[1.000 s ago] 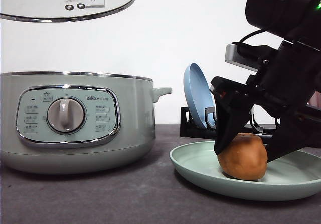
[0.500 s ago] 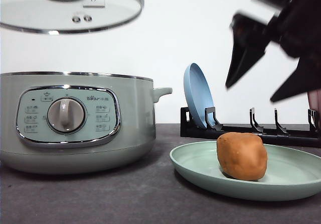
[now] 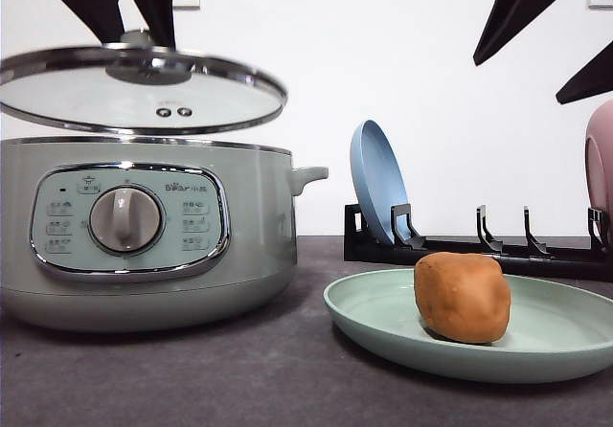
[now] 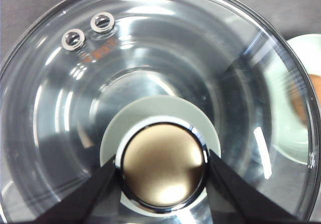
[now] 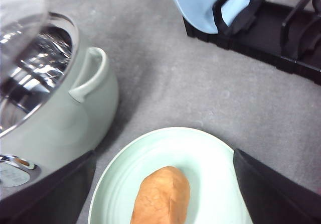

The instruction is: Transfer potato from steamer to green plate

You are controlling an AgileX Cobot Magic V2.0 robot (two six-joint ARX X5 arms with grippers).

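Potato sits on the green plate, resting toward the middle, nothing touching it. In my right wrist view it lies lengthwise on the plate floor, clear of the rim. So the transfer itself looks done to me.

My right gripper hangs high above the plate, well apart from the potato, its 2 fingers spread wide with nothing between them.

Steamer stands to the left of the plate, just beside it, pot open. My left gripper has its fingers pinched against the 2 sides of the lid knob, holding the glass lid a little above the steamer rim, slightly tilted, not seated.

Step in hand, as I read it: closing up, lid going back on. Next move calls for centring the lid over the pot, levelling it, lowering until the rim seats, then releasing the knob. The tilt could catch 1 edge on the rim.

Behind the plate a black rack holds a blue plate upright; a pink plate edge shows at far right.
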